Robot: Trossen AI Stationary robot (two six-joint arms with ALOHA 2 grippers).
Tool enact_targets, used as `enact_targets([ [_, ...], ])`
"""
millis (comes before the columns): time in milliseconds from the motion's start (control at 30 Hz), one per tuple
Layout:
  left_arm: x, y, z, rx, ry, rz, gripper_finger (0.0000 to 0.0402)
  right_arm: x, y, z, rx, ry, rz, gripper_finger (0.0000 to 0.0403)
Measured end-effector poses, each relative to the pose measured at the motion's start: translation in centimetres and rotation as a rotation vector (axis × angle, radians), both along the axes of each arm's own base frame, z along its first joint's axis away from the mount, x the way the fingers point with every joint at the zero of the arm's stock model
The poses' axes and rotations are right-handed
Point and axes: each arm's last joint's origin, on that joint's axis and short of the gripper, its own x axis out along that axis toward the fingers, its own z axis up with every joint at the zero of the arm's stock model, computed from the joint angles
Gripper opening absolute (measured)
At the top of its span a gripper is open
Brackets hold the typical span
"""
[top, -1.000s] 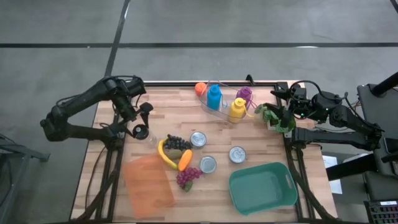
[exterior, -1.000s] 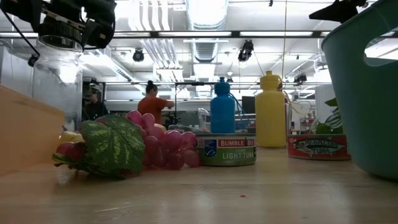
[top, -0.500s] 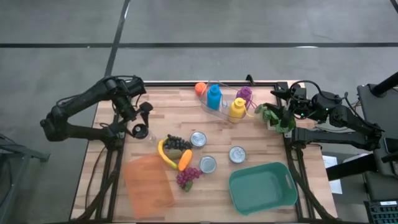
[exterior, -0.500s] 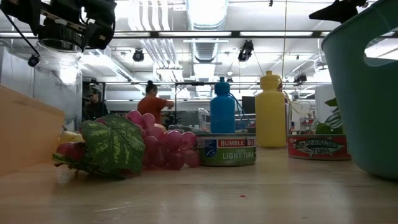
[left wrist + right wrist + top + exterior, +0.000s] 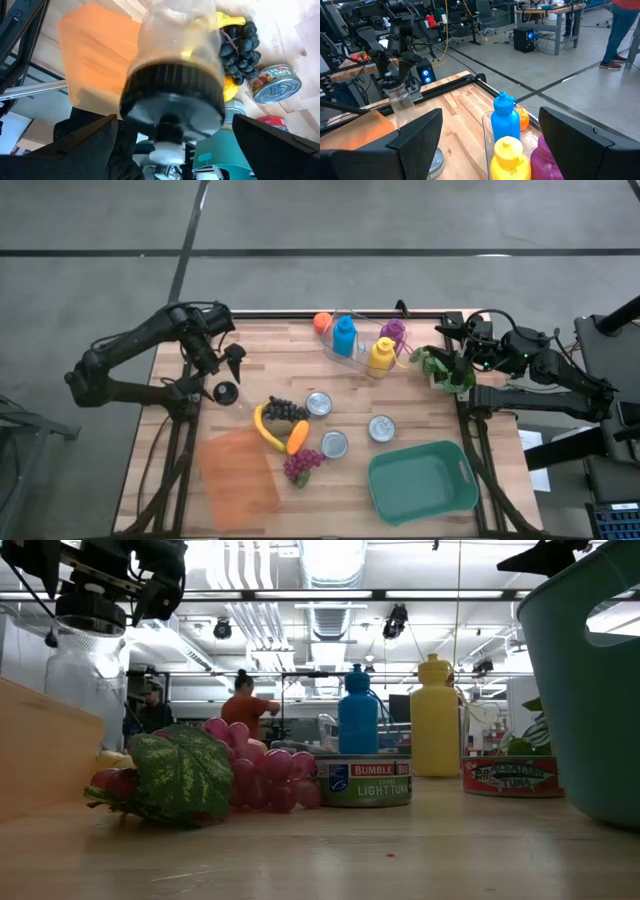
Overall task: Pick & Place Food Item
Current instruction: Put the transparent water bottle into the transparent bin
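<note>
At left of frame, near bench (image 5: 400, 395) edge: left pincer (image 5: 230, 370) spread wide above clear ribbed plastic jar (image 5: 226, 392), black screw lid, standing upright | right pincer (image 5: 485, 165) parted, empty, by right edge; bare wood between jar and banana (image 5: 264, 430)

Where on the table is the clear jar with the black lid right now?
In the high view the clear jar stands near the table's left edge, just below the left gripper, left of the banana and dark grapes.

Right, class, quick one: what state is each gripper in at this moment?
Left gripper: open, fingers either side of the clear jar, not gripping it.
Right gripper: open, waiting at the table's right edge, holding nothing.
</note>
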Motion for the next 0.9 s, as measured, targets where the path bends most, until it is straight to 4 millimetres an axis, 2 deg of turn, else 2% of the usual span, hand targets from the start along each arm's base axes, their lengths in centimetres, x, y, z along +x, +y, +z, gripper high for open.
enact_targets([
  [333, 0.0, 0.0, 0.1, -0.002, -0.007, -0.004, 0.0400, 0.0, 0.0, 0.0, 0.000, 0.000, 0.000, 0.0329],
  [467, 0.1, 0.0, 1.0, 0.026, -0.048, -0.023, 0.0400, 0.0, 0.0, 0.0, 0.000, 0.000, -0.001, 0.0329],
  [667, 0.2, 0.0, 3.7, 0.169, -0.089, -0.033, 0.0400, 0.0, 0.0, 0.0, 0.000, 0.000, 0.000, 0.0329],
  [900, -0.1, -0.7, 8.4, 0.320, -0.233, -0.059, 0.0400, 0.0, 0.0, 0.0, 0.000, 0.000, -0.001, 0.0329],
])
